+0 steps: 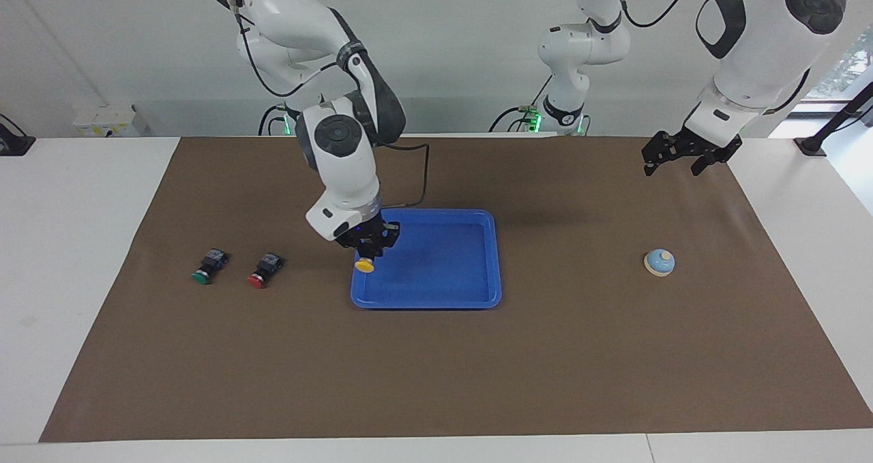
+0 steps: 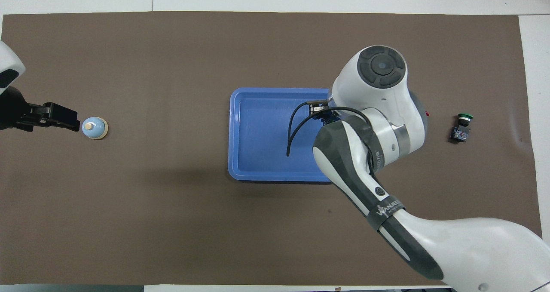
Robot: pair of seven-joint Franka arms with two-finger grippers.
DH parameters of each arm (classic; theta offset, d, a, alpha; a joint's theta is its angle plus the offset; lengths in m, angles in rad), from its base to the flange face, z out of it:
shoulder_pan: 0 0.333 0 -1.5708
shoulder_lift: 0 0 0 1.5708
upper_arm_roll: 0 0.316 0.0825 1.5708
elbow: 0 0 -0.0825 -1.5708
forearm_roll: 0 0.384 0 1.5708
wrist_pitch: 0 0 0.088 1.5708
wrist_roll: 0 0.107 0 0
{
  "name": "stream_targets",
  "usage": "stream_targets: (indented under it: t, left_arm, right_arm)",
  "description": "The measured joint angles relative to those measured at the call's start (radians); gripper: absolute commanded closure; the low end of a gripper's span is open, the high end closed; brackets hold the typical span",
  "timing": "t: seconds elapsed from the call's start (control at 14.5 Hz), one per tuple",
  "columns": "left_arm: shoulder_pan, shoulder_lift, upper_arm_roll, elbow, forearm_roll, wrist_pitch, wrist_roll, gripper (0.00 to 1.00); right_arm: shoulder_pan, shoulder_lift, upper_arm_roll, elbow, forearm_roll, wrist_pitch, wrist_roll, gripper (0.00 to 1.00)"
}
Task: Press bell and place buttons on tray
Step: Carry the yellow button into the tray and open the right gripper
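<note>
Right hand (image 1: 369,246) around yellow button (image 1: 364,265)

The right arm, white with dark grey joints, reaches down from its base and bends at the wrist, its black right pincer (image 1: 369,247) pointing downward, raised in the air, fingers clamped on a small yellow-capped push-button (image 1: 364,265). The left arm waits, folded high at its own end of the table, its black left pincer (image 1: 687,155) hanging with fingers spread apart.
</note>
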Motion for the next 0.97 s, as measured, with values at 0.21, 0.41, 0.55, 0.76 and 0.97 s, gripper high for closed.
stream_targets:
  t: [0.21, 0.41, 0.55, 0.76, 0.97]
  left_arm:
    - [0.000, 0.000, 0.000, 0.000, 0.000, 0.000, 0.000, 0.00]
    - [0.000, 0.000, 0.000, 0.000, 0.000, 0.000, 0.000, 0.00]
    - [0.000, 0.000, 0.000, 0.000, 0.000, 0.000, 0.000, 0.00]
    - [0.000, 0.000, 0.000, 0.000, 0.000, 0.000, 0.000, 0.00]
    - [0.000, 0.000, 0.000, 0.000, 0.000, 0.000, 0.000, 0.00]
  right_arm:
    - [0.012, 0.011, 0.001, -0.080, 0.000, 0.092, -0.068, 1.00]
    - [0.027, 0.016, 0.002, -0.144, 0.000, 0.158, -0.072, 1.00]
    - [0.032, 0.016, 0.002, -0.173, 0.000, 0.180, -0.072, 1.00]
    - [0.055, 0.015, 0.002, -0.202, 0.000, 0.207, -0.072, 0.61]
    - [0.056, 0.014, 0.001, -0.205, 0.000, 0.208, -0.072, 0.00]
